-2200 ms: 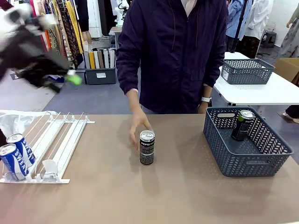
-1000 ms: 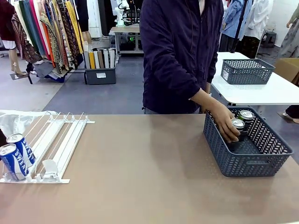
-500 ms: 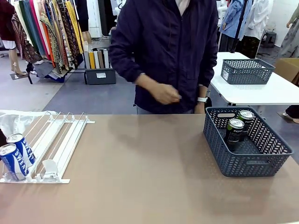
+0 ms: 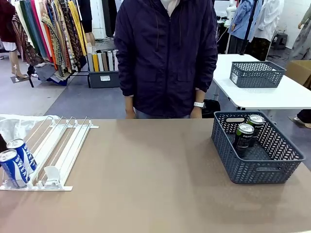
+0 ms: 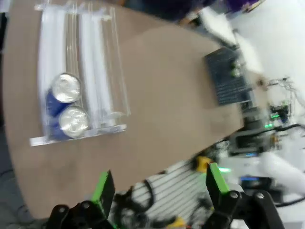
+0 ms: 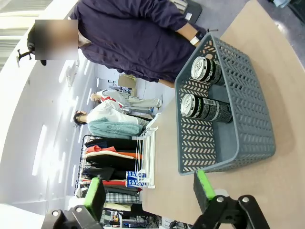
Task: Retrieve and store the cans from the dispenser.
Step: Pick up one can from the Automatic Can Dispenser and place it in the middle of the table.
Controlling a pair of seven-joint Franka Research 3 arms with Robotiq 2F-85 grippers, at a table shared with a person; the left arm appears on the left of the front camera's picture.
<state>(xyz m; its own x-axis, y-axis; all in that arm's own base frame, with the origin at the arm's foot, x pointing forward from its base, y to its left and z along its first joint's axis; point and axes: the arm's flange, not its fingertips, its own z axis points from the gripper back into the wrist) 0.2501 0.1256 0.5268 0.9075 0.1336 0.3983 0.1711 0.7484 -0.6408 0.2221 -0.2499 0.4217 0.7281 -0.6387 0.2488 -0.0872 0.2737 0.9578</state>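
Cans [image 4: 19, 151], two blue in dispenser [image 4: 77, 145], two dark in basket [image 4: 265, 174], left pincer [image 5: 158, 183], right pincer [image 6: 148, 187] apart.

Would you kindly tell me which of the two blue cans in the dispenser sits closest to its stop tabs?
The front blue can, at the dispenser's tabbed end nearest the robot; the other blue can sits behind it, farther up the lane.

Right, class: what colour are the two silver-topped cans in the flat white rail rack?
The two cans are blue with white lettering; the front view shows it best.
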